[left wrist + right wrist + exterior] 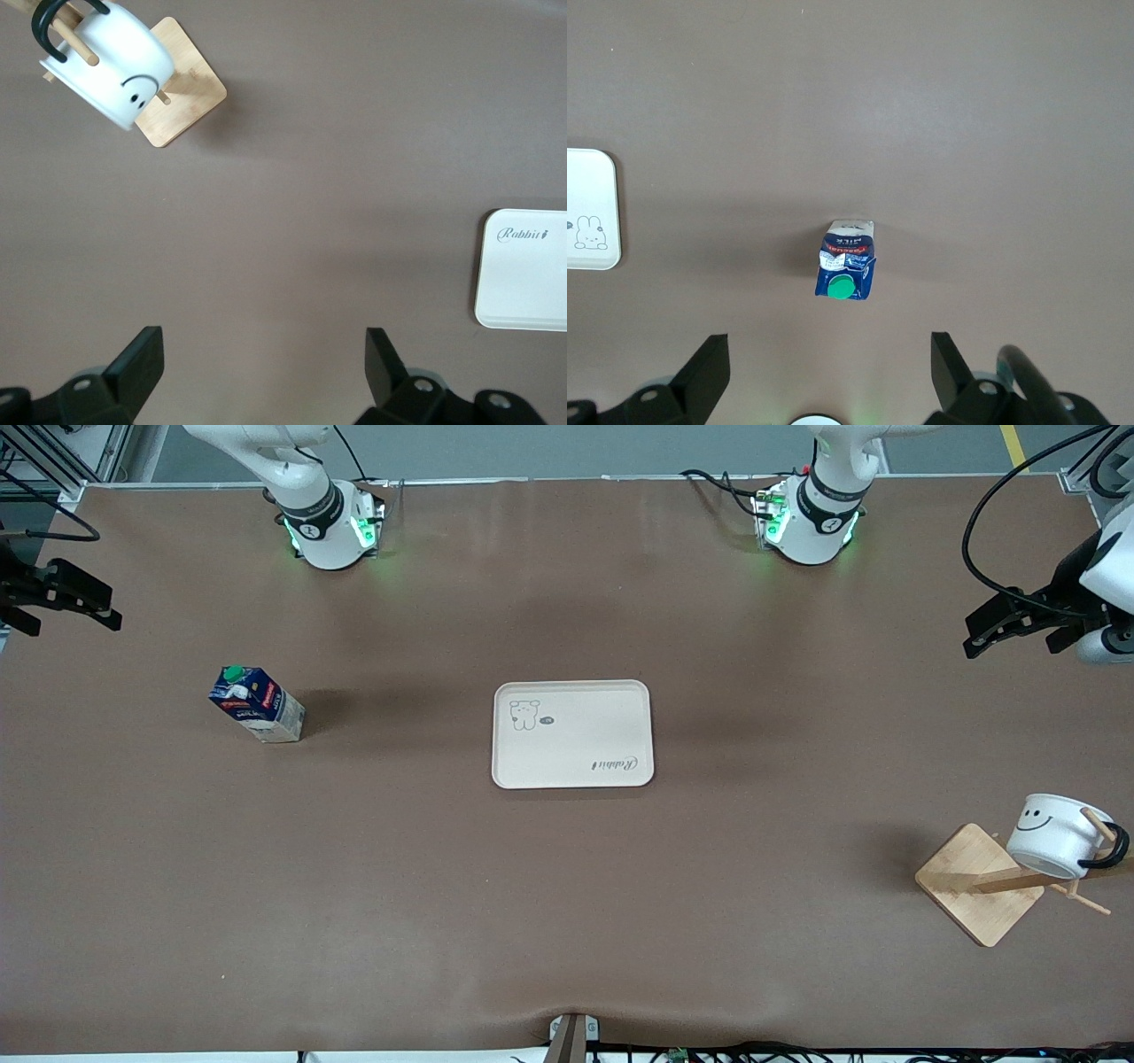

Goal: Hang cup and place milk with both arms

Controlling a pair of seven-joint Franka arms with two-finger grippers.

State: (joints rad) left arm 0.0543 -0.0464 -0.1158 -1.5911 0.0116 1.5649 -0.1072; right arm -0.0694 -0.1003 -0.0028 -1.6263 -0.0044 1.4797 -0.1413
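The cup (1060,834) hangs on the rack (982,882); the milk (257,704) stands on the tabletop (567,886). Both the left gripper (1010,627) and right gripper (66,598) hover wide open, empty, over the table's ends.

My white cup (1054,834) bore a black smiley; my milk (257,704) was dark blue, green-capped; the cream tray (572,734) showed a bunny.

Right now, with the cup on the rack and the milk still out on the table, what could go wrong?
The milk stands tall and narrow; an off-centre grasp by the open right gripper could tip it before it reaches the tray. The cup hangs by its handle on a peg of the wooden rack; the open left gripper passing close might knock it off.
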